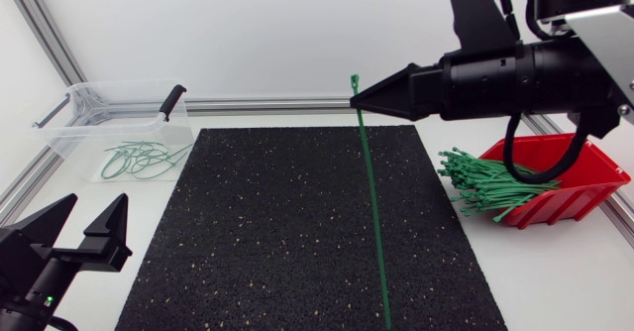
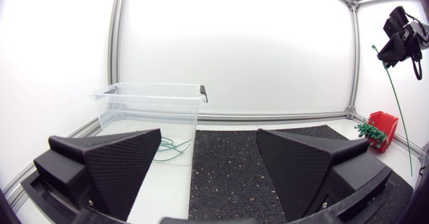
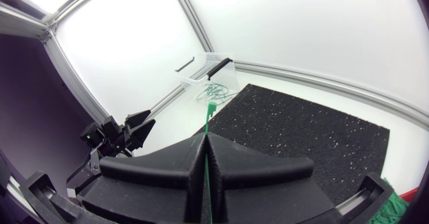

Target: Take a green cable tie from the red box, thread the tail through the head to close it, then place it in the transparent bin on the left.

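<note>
The right fingers (image 1: 396,88), clamped on the green cable tie (image 1: 371,202) just below its head, hold it high so its tail hangs free over the black mat (image 1: 277,232), presumably for threading, while the left fingers (image 1: 109,227) wait spread wide at the worktop's (image 1: 555,272) corner.

Quick head count, what's on the table
Two grippers: left gripper (image 1: 94,210), right gripper (image 1: 359,94). One mat (image 1: 277,242), one box (image 1: 584,177), one bin (image 1: 74,138), one single tie (image 1: 371,212). The bundle (image 1: 485,184) and the loops (image 1: 144,159) are too tangled to count.
</note>
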Available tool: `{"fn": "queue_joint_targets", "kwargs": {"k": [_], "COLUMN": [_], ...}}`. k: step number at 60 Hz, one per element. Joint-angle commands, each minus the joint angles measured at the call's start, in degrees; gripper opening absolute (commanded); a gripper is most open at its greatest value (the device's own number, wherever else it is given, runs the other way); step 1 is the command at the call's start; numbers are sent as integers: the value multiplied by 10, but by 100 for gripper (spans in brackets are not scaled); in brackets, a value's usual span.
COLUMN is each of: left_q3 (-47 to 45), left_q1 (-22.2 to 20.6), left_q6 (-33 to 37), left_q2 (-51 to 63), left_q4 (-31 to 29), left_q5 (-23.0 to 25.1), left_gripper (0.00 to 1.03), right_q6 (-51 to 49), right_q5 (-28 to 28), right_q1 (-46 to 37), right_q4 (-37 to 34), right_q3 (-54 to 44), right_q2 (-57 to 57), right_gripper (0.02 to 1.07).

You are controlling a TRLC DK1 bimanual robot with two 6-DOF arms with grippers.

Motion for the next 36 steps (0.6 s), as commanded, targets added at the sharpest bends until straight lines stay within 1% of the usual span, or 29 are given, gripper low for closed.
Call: {"fn": "queue_joint_targets", "kwargs": {"k": [1, 6, 14, 36], "left_q3": [-23, -23, -23, -23], "left_q1": [-4, -3, -3, -7], "left_q6": [-10, -10, -10, -10], "left_q2": [-2, -2, -1, -1], "left_q4": [-13, -13, -13, -13], "left_q5": [-2, -2, -2, -2], "left_gripper": [99, 99, 99, 99], "right_q6": [52, 79, 109, 130], "right_q5": [-15, -36, -49, -55], "right_q1": [8, 8, 15, 37], "right_q4": [33, 59, 95, 114], "right_q3": [-24, -35, -48, -57], "right_q2": [17, 32, 45, 47], "right_gripper": [7, 7, 7, 7]}}
